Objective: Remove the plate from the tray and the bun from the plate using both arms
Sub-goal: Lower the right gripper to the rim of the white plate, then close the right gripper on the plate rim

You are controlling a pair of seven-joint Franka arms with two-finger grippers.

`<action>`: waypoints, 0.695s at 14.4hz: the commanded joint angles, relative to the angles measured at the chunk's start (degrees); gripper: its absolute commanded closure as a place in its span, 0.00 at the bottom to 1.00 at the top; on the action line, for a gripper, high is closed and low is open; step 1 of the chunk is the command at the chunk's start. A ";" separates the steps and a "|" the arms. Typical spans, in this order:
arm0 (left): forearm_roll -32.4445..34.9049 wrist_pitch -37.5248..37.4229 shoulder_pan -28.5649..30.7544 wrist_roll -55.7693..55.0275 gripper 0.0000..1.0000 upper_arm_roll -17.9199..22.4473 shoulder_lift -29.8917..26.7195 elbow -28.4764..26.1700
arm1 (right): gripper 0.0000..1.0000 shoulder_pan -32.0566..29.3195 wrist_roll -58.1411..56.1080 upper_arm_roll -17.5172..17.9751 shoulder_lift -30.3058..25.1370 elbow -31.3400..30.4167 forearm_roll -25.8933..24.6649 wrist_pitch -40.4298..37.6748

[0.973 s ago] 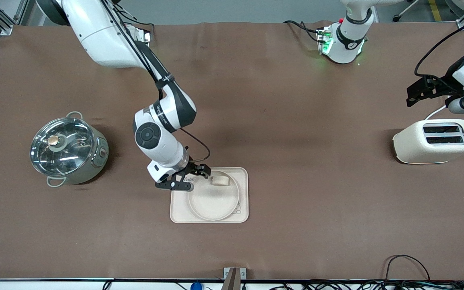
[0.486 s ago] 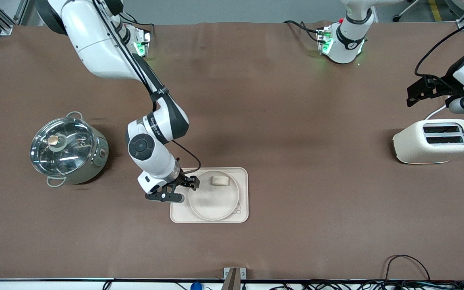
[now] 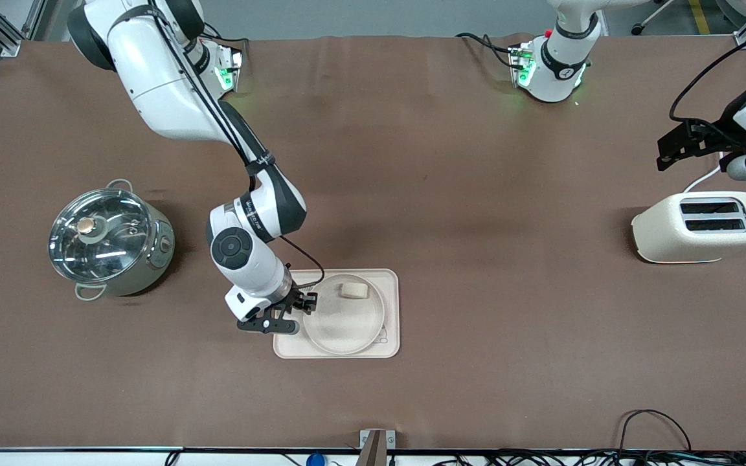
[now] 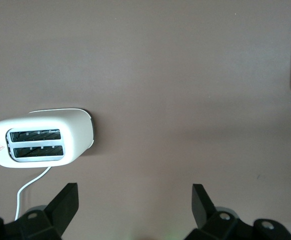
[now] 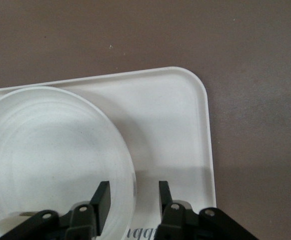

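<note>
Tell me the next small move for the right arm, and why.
Probably finish closing the right tool on the plate rim, then lift it slightly off the tray. Its fingers straddle the rim, not yet clamped, and the plate sits in the tray with the bun on it. The left tool waits open above the toaster.

Robot lab: 3 table-mounted arms [image 3: 243,213], cables [image 3: 658,427]

The toaster [image 4: 41,138] bears a small red warning triangle at one end of its top. The tray [image 5: 185,150] shows upside-down script letters, cut off, seemingly "bb".
</note>
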 commanded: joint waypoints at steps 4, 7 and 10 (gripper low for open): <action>0.94 -0.27 0.67 -0.49 0.00 -0.04 -0.55 0.32 | 0.60 0.00 -0.03 0.51 1.45 1.30 -0.91 -0.23; 0.85 -0.01 0.94 -0.58 0.00 -0.04 -0.38 0.24 | 0.60 0.17 0.06 0.51 1.71 1.12 -1.08 0.91; 0.41 0.34 0.94 -0.58 0.00 -0.13 -0.11 0.32 | 0.59 0.35 0.14 0.60 1.98 0.95 -1.08 1.61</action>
